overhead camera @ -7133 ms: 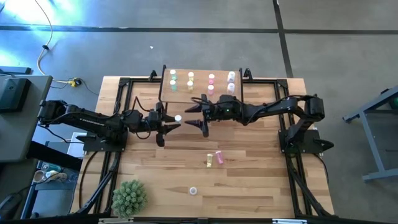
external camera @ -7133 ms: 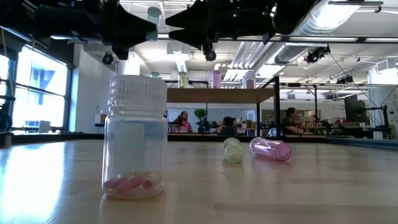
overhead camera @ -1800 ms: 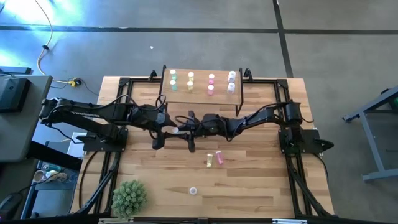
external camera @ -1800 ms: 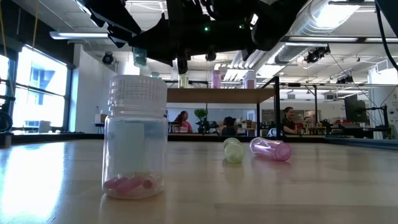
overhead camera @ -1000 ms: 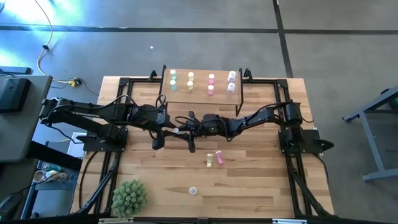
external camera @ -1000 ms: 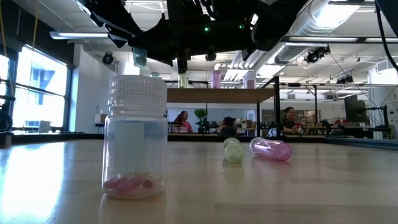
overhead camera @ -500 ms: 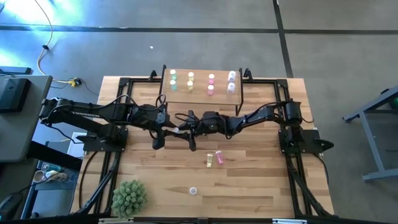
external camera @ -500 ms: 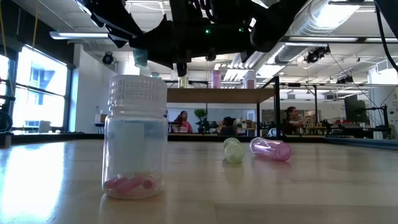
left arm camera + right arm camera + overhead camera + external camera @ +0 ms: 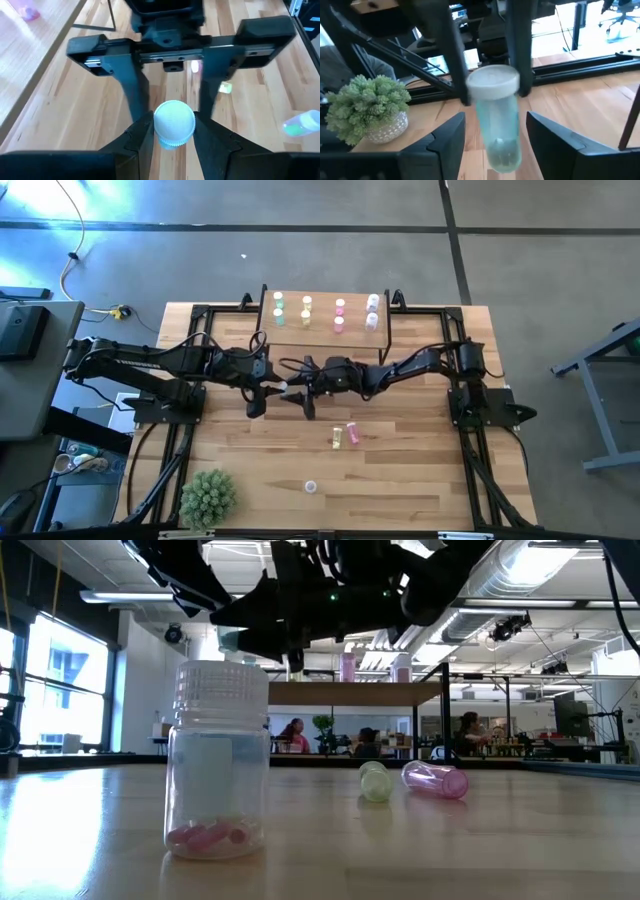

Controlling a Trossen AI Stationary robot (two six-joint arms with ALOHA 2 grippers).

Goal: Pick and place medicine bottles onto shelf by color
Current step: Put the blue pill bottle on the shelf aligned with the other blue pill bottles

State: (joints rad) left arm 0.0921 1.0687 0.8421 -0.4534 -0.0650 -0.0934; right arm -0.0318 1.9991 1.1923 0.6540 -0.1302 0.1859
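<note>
A small pale-green medicine bottle [image 9: 286, 388] with a white ribbed cap hangs above the table's middle. My left gripper [image 9: 274, 388] is shut on it from the table's left. My right gripper [image 9: 303, 388] faces it from the right, open; in the right wrist view its fingers [image 9: 451, 136] stand on either side of the bottle's body [image 9: 500, 135] without touching it. The shelf [image 9: 322, 330] stands at the far edge and carries green, yellow, pink and whitish bottles in columns. A yellow-green bottle [image 9: 337, 438] and a pink one [image 9: 352, 432] lie on their sides on the table. My left gripper pinches the bottle's white cap [image 9: 159, 129] between its two fingers, one on each side of the cap. The fingers come from the table's left, slanting downward. The bottle is lifted clear of the table, and its body reaches out past the fingertips toward my right gripper.
A clear bottle [image 9: 218, 760] with pink pills stands upright near the front edge, close to the low camera. A spiky green plant ball [image 9: 208, 498] sits at the near left corner. Black frame rails [image 9: 195, 340] run along both sides of the table.
My right gripper has brought its fingers slightly closer together around the bottle's body and shifted slightly toward the near left. The bottle has stayed in my left gripper, lifted clear and in the same place.
</note>
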